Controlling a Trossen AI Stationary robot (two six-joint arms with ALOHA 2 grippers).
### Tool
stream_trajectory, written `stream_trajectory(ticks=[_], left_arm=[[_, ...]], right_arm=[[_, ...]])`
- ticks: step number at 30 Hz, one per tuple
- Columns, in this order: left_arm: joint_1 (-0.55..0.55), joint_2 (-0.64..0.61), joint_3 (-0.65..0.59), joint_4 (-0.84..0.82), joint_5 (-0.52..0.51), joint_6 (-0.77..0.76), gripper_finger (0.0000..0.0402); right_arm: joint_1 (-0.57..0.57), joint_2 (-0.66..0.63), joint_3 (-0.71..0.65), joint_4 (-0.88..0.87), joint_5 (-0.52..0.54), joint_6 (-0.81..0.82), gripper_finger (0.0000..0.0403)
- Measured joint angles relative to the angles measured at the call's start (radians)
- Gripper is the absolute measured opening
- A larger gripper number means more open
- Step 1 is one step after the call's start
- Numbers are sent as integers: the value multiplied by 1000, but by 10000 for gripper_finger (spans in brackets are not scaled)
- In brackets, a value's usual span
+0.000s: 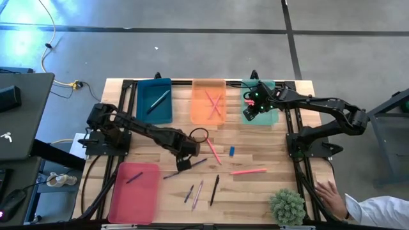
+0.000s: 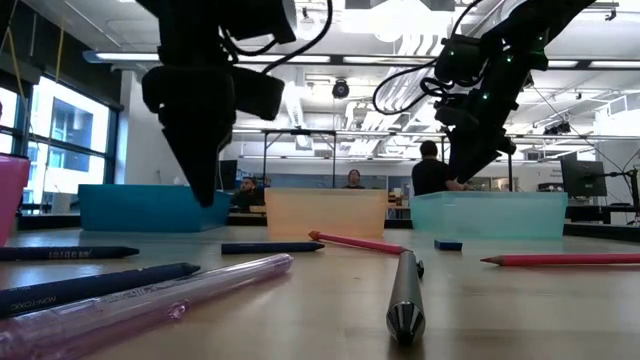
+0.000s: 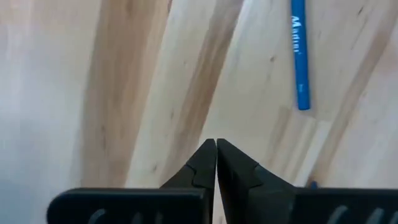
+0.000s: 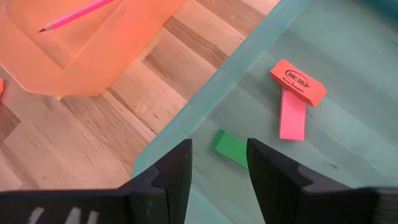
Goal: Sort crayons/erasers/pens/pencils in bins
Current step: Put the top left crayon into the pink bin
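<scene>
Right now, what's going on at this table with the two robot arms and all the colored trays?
Two arms are sorting stationery into colored bins. The right hand hangs open over the mint-green bin, where a green eraser, a pink one and a red-orange one already lie. The left hand is shut and empty, low over the table's middle near a blue crayon. Pens and pencils remain scattered on the wood, plus a small blue eraser.
</scene>
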Motion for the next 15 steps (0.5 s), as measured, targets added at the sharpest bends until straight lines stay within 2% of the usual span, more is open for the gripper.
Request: stream_trajectory(ticks=[4, 9, 12, 15], left_arm=[[1, 0, 20, -14, 27, 17, 30], [0, 0, 19, -11, 41, 72, 83], [0, 0, 15, 1, 26, 69, 115], [-6, 0, 15, -1, 55, 32, 136]], right_arm=[[0, 0, 0, 0, 0, 0, 145], [0, 0, 0, 0, 0, 0, 145], [0, 0, 0, 0, 0, 0, 145], [0, 0, 0, 0, 0, 0, 145]])
